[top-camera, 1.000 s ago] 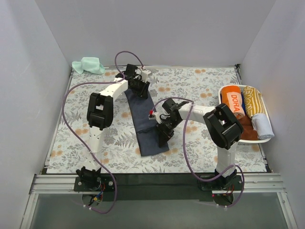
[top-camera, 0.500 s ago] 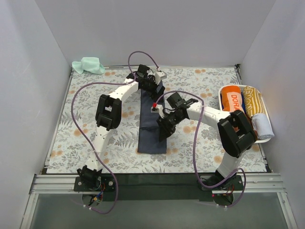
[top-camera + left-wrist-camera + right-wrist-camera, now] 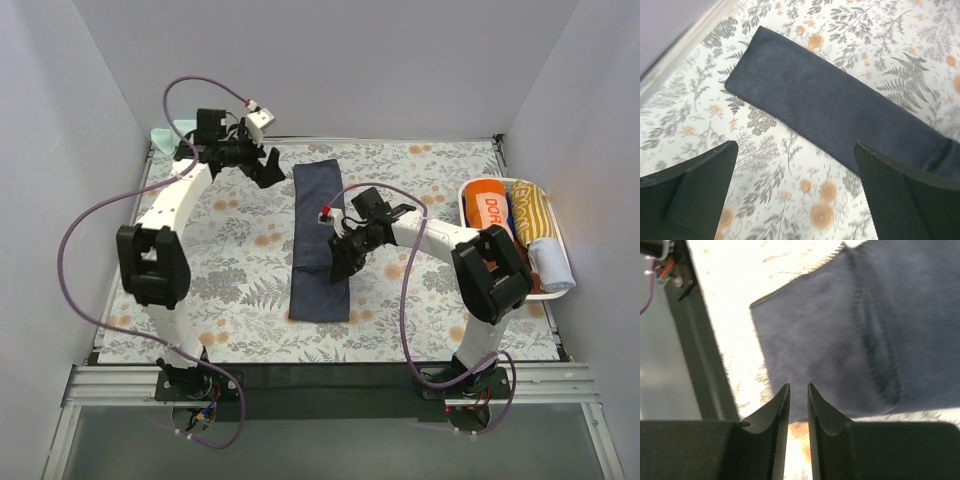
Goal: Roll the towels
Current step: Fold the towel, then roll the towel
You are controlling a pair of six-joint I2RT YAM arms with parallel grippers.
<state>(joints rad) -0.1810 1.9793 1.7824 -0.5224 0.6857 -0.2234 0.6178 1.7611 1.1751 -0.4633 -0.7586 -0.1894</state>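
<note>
White arms (image 3: 172,205), black joints (image 3: 155,265), looping purple cables (image 3: 61,255), black mesh-textured fingers (image 3: 895,200)

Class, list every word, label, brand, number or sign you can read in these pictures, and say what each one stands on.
"DORA": white capitals on the rolled orange terry towel in the white oval basket, seen from the top camera. Whether more letters follow round the roll cannot be seen.
Nothing else reads: the dark navy towel and the floral table covering carry no text.

Floral-patterned table covering (image 3: 250,300) enclosed by plain pale grey walls (image 3: 400,70) on three sides, aluminium rail (image 3: 110,385) fitted along the near edge, evenly lit
</note>
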